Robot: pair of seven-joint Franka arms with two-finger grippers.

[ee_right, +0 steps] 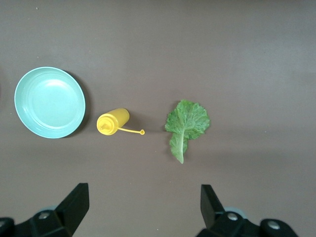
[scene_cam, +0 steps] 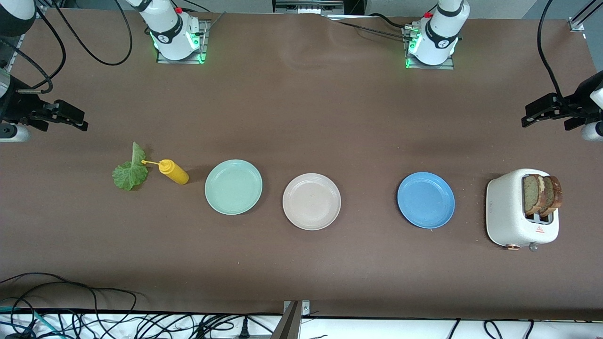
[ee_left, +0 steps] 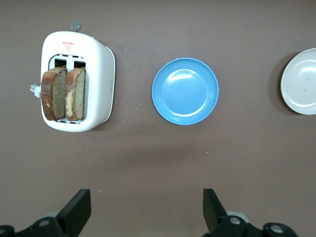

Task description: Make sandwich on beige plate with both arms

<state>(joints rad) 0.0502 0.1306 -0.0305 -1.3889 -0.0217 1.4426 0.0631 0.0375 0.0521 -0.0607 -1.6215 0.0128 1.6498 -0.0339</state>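
The beige plate point(scene_cam: 311, 201) point(ee_left: 301, 81) lies bare in the middle of the row of plates. Two brown-crusted bread slices point(scene_cam: 541, 194) point(ee_left: 64, 94) stand upright in a white toaster point(scene_cam: 506, 212) point(ee_left: 101, 86) at the left arm's end of the table. A ruffled green lettuce leaf point(scene_cam: 129, 172) point(ee_right: 186, 123) lies flat at the right arm's end. My left gripper point(scene_cam: 525, 117) point(ee_left: 146, 197) hangs open and holds nothing, over bare table between the toaster and the blue plate. My right gripper point(scene_cam: 85, 121) point(ee_right: 144, 192) is open too, over bare table by the lettuce.
A mint-green plate point(scene_cam: 233, 187) point(ee_right: 49, 102) and a blue plate point(scene_cam: 426, 200) point(ee_left: 185, 91) flank the beige one. A yellow squeeze bottle point(scene_cam: 173, 171) point(ee_right: 113, 121) stands upright between the lettuce and the mint-green plate. Cables point(scene_cam: 94, 320) run along the table's front edge.
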